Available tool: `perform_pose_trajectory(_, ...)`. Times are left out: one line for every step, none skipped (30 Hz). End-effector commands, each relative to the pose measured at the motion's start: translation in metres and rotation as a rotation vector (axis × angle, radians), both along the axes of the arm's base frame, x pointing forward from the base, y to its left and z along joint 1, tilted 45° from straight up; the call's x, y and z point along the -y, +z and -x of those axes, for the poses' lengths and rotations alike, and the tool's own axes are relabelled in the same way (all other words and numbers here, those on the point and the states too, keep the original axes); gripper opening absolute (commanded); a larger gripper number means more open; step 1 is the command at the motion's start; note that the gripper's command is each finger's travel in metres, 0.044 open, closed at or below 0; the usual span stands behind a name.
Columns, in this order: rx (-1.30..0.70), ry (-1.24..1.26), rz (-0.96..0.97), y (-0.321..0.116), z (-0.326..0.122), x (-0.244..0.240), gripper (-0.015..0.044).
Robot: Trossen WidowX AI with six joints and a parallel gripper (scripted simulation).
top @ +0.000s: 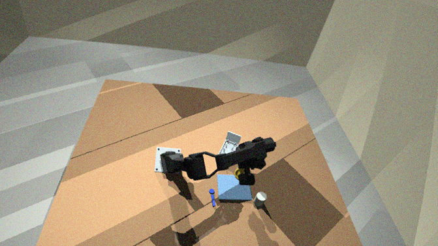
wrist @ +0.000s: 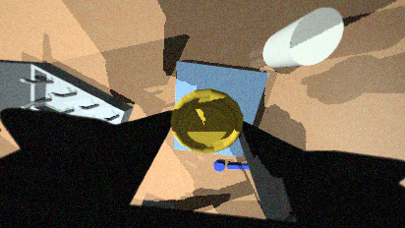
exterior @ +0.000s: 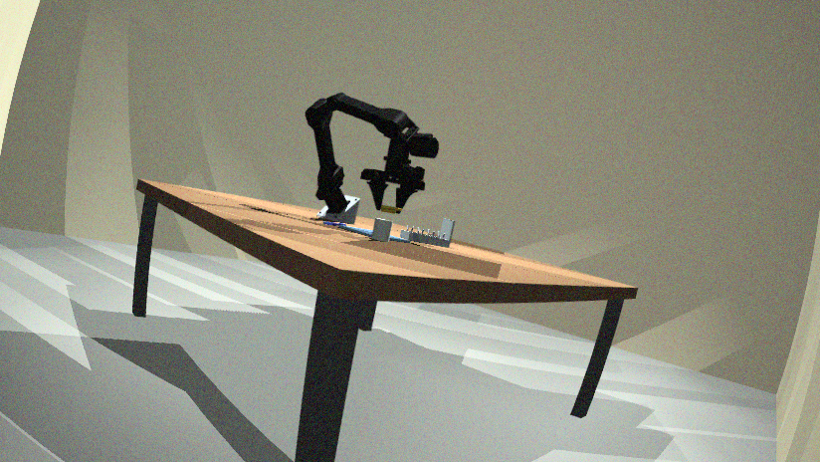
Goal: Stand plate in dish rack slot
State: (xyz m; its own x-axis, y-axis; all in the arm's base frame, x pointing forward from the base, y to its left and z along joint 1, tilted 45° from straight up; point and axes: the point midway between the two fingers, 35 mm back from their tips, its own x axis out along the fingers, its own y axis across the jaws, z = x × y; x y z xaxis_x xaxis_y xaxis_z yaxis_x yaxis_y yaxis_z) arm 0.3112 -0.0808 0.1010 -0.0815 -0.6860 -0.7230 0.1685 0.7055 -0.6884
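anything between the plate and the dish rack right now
Nothing visible. The pincer is shut on the yellow plate, lifted above the blue mat. The dish rack lies across bare table. The white cup and blue spoon sit on the other side.
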Motion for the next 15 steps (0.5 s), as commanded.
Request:
perform_pose_trajectory(0.03,0.016,-0.009,0.019,-0.005,-0.018,0.0)
perform_pose_trajectory(0.034,0.02,-0.011,0.023,-0.006,-0.021,0.0)
perform_pose_trajectory(0.038,0.024,-0.012,0.027,-0.007,-0.025,0.0)
perform_pose_trajectory(0.041,0.028,-0.013,0.031,-0.007,-0.029,0.0)
perform_pose_trajectory(0.044,0.03,-0.015,0.034,-0.008,-0.032,0.0)
perform_pose_trajectory(0.046,0.032,-0.016,0.037,-0.009,-0.035,0.0)
perform_pose_trajectory(0.049,0.034,-0.017,0.04,-0.01,-0.038,0.0)
perform_pose_trajectory(0.051,0.037,-0.018,0.043,-0.011,-0.041,0.0)
perform_pose_trajectory(0.053,0.039,-0.02,0.046,-0.011,-0.044,0.0)
perform_pose_trajectory(0.055,0.041,-0.021,0.049,-0.012,-0.047,0.0)
perform_pose_trajectory(0.058,0.043,-0.022,0.052,-0.012,-0.05,0.0)
perform_pose_trajectory(0.06,0.045,-0.023,0.055,-0.013,-0.052,0.0)
perform_pose_trajectory(0.062,0.048,-0.024,0.057,-0.013,-0.055,0.0)
perform_pose_trajectory(0.064,0.05,-0.026,0.06,-0.014,-0.058,0.0)
perform_pose_trajectory(0.066,0.052,-0.027,0.063,-0.014,-0.061,0.0)
